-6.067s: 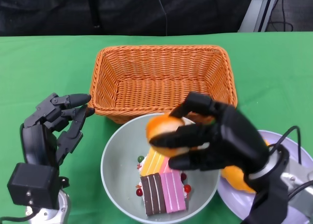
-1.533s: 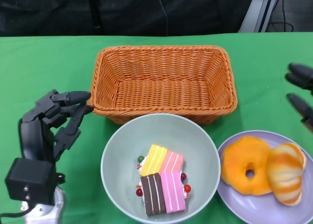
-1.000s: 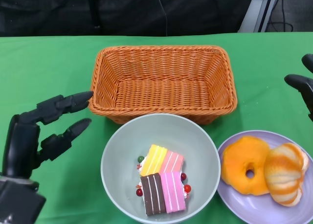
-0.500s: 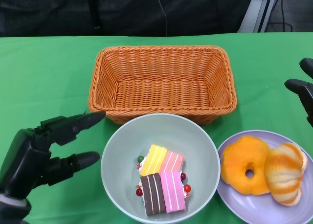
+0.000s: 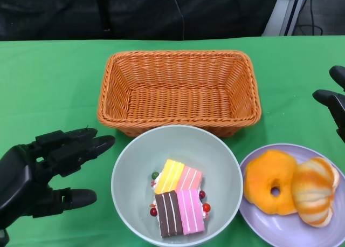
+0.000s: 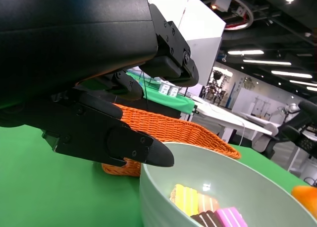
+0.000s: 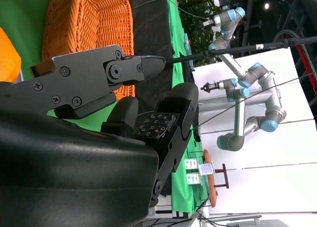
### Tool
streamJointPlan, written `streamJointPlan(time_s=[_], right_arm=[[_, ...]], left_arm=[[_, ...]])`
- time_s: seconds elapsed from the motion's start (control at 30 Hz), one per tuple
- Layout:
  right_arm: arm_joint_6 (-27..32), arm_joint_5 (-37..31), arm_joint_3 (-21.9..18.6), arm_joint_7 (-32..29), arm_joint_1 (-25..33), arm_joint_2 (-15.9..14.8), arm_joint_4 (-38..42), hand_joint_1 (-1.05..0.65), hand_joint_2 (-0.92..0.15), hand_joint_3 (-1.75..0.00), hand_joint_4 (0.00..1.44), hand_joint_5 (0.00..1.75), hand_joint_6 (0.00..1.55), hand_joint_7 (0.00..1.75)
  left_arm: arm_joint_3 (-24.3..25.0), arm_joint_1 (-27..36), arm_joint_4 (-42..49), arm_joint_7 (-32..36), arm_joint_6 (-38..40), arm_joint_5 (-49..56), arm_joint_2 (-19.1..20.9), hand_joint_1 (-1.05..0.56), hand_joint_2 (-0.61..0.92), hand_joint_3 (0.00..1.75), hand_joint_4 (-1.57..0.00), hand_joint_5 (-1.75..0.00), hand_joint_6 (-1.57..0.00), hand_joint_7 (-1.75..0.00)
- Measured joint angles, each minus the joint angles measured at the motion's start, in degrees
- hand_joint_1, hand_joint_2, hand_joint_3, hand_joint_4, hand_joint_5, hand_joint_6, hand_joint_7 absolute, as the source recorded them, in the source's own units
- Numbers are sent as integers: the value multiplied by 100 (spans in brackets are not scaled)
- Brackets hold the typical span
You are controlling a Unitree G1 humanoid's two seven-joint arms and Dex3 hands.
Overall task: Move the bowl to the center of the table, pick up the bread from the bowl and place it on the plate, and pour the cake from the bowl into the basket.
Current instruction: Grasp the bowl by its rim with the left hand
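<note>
The left hand [image 5: 40, 169] has its fingers [image 5: 89, 144] spread apart and holding nothing; they reach toward the near-left side of the bowl [image 5: 129, 171], just beside its rim but not touching it, with the thumb lower and nearer the robot. The left wrist view shows the same: a fingertip [image 6: 153, 155] hangs at the bowl's [image 6: 163, 197] edge, apart from it. The right hand [image 5: 334, 98] is only partly in view at the far right edge of the table [image 5: 48, 74], well apart from the food; its fingers appear released and nothing lies in them. The bread [image 5: 314, 190] lies on the plate [image 5: 259, 225] beside a ring-shaped doughnut [image 5: 272, 182], so the bread step looks done, and the pour seems to be the step in hand. The cake [image 5: 178, 196] lies in the bowl's bottom, a block of striped slices whose long axis runs from the robot's side up and slightly right toward the basket [image 5: 178, 88], yellow and pink slices at the far end, brown and pink at the near end, with small red and green bits around it. The bowl sits at the basket's near wall, touching or nearly so. The next move probably calls for the left hand to close on the rim, lift, and tip the bowl away over the basket's near wall, steadily enough that the cake slides in lengthwise.
</note>
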Motion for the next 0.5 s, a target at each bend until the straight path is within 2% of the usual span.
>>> streamJointPlan(time_s=[0.2,0.27,0.5], right_arm=[[104,-124,-1,-121,-4,4,-31,-22,-92,-23,43,114,78,18],[114,-147,-4,-131,-4,8,-73,-21,-92,-23,43,114,78,18],[360,-187,-9,-298,-2,49,-264,-19,-92,-25,43,114,76,18]], left_arm=[[-73,53,-308,760,10,832,157,-50,92,6,-50,-2,-45,-2],[-135,54,-357,1028,41,1044,202,-45,92,5,-54,-3,-50,-3],[-695,41,-663,2343,231,2026,434,-37,92,7,-62,-4,-58,-3]])
